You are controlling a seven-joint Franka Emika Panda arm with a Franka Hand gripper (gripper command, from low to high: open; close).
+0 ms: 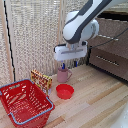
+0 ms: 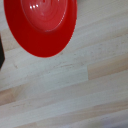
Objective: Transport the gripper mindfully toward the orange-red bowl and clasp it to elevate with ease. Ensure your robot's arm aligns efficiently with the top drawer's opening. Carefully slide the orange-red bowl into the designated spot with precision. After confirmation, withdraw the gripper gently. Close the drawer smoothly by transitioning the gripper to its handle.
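Note:
The orange-red bowl (image 1: 64, 91) sits upright on the wooden table, and it fills one edge of the wrist view as a round red dish (image 2: 42, 25). My gripper (image 1: 70, 64) hangs above and a little behind it, well clear of its rim. Its two blue-tipped fingers (image 1: 63, 65) are spread apart with nothing between them. The robot's arm (image 1: 80, 25) comes down from the exterior view's upper right. The top drawer (image 1: 110, 64) with its silver handle (image 1: 106, 59) is at the exterior view's right. I cannot tell whether it is pulled out.
A pink mug (image 1: 63, 75) stands right behind the bowl, under the gripper. A snack packet (image 1: 41, 79) stands to its left. A big red plastic basket (image 1: 25, 102) fills the exterior view's lower left. A slatted screen stands behind the table.

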